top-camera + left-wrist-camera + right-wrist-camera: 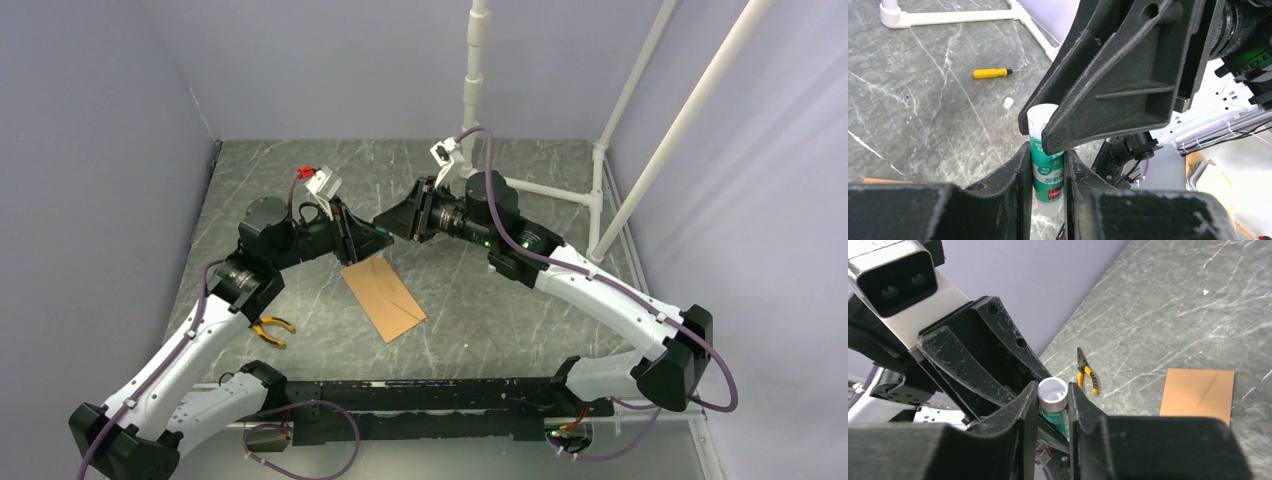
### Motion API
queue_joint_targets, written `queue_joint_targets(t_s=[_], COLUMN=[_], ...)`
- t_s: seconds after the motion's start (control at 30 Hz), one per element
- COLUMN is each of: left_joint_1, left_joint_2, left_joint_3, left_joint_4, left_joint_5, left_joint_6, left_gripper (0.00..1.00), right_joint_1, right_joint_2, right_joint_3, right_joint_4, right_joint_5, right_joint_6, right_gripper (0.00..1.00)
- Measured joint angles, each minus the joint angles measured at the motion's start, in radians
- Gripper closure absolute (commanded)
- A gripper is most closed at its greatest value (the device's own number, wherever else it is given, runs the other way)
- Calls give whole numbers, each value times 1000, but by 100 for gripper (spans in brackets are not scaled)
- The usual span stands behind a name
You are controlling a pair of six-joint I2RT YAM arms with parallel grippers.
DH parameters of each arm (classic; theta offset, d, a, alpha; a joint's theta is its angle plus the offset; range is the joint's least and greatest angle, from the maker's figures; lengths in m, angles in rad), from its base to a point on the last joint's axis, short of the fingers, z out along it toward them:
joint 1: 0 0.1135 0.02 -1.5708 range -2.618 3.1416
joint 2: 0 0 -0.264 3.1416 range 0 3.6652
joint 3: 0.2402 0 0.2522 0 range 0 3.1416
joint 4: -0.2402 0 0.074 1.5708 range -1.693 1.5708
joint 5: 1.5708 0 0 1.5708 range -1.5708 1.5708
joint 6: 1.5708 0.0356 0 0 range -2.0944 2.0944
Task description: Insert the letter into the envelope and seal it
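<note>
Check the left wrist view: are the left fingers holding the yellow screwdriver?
No, the yellow screwdriver lies on the table well clear of the left fingers, which clamp a green-labelled glue stick.

1. A grey table with white marble veins forms the floor of the cell.
2. Plain lavender walls close it in: left wall, back wall, right wall.
3. A white pipe frame stands in the far right corner, with two bars slanting upward.
4. The light is soft and even.
</note>
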Motion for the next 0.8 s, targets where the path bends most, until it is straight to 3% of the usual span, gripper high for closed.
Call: queue_joint_targets(t_s=[0.07, 0.27, 0.63, 0.67, 0.73, 0.77, 0.8], left_joint_1=[0, 6, 0, -5, -6, -5, -4], left_joint_2=[-1, -3, -14, -16, -16, -16, -16], left_joint_3=[0, 2, 37, 37, 39, 39, 40], left_joint_4=[-1, -4, -2, -2, -8, -13, -21], left_joint_5=[3, 88, 523, 544, 554, 547, 528], left_joint_6=[-2, 16, 77, 78, 81, 84, 89], left_gripper=[97, 98, 97, 98, 97, 98, 98], right_joint_1=[2, -6, -57, -55, -50, -49, -49], right_joint_2=[0, -18, -60, -60, -60, -60, -60], right_joint_3=[3, 2, -55, -55, -50, -41, -34], right_joint_4=[-3, -8, 183, 187, 171, 146, 127], right_joint_5=[2, -84, -737, -755, -753, -733, -702], right_joint_6=[-10, -105, -320, -328, -340, -340, -333], right_gripper=[98, 100, 99, 83, 36, 24, 19])
